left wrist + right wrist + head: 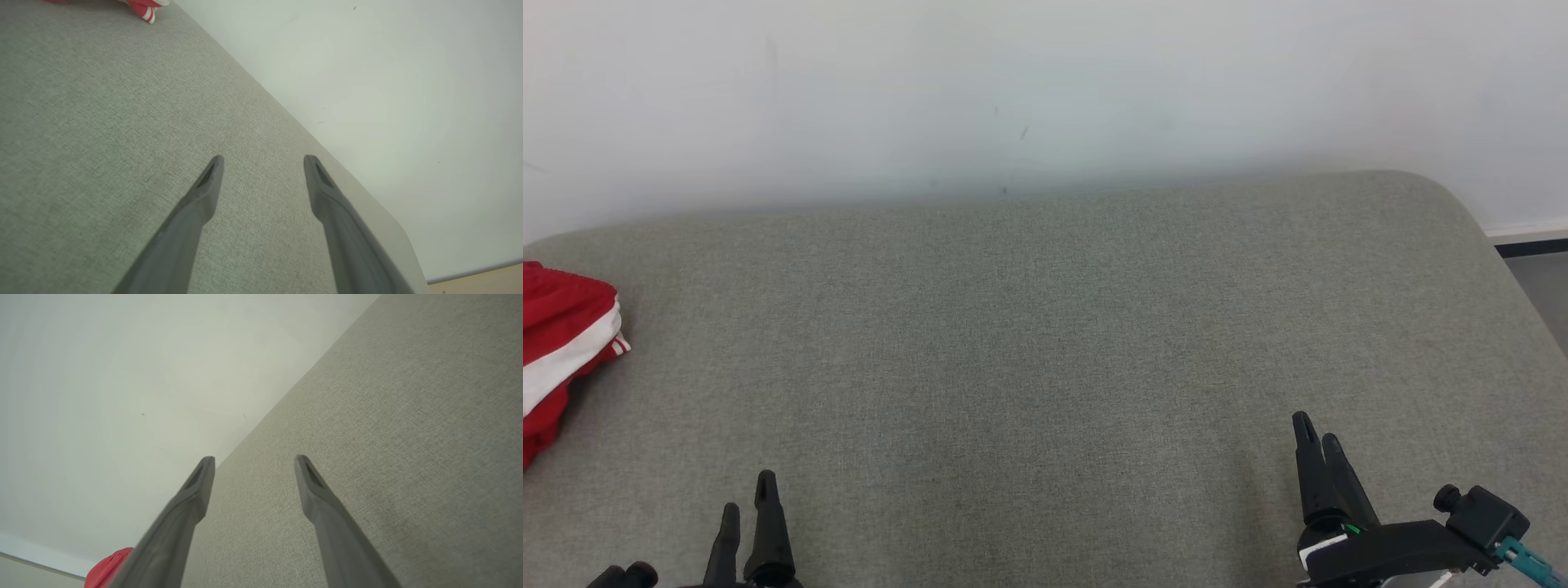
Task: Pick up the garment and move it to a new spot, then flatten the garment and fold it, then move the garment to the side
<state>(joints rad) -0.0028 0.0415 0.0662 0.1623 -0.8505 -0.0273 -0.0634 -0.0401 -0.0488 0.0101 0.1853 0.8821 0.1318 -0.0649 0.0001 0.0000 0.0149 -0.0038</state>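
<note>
Head view: I see the red garment (560, 343) at the table's (1045, 343) left edge, apart from my left end effector (747, 494), farther from my right end effector (1316, 429); both spread wide, empty.

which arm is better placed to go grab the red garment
Left, likely. The red garment lies at the far left edge of the grey pad, on the same side as the left gripper, which is open and empty. The right gripper, also open, would have to cross the whole pad.
</note>
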